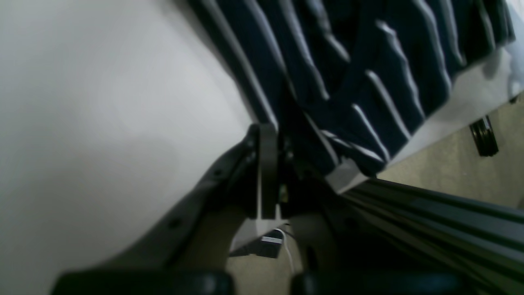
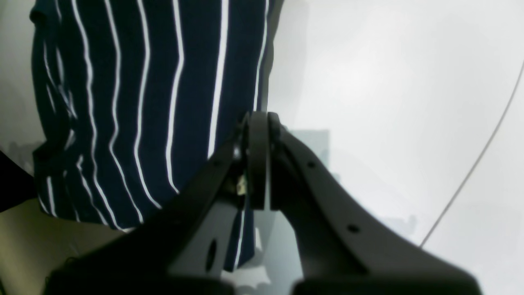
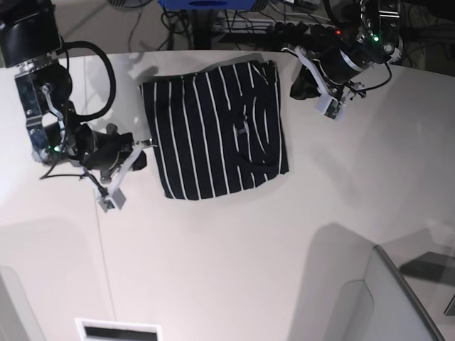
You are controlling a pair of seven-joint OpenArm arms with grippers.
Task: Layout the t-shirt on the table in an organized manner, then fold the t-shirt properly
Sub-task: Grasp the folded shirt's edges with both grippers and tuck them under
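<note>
The t-shirt (image 3: 213, 128), dark navy with thin white stripes, lies flat in a rough rectangle on the far middle of the white table (image 3: 249, 249). My right gripper (image 3: 142, 150) is at the shirt's left edge. In the right wrist view its fingers (image 2: 258, 116) are shut, with the tips at the edge of the shirt (image 2: 143, 102). My left gripper (image 3: 295, 89) is by the shirt's far right corner. In the left wrist view it (image 1: 268, 131) is shut, close beside the edge of the shirt (image 1: 368, 61). I cannot tell whether either gripper pinches fabric.
The shirt lies close to the table's far edge, with floor (image 1: 450, 164) and a dark frame rail (image 1: 430, 217) beyond it. Cables and a power strip (image 3: 284, 28) lie behind the table. A thin seam line (image 2: 483, 151) crosses the tabletop. A grey panel (image 3: 398, 298) stands at the front right.
</note>
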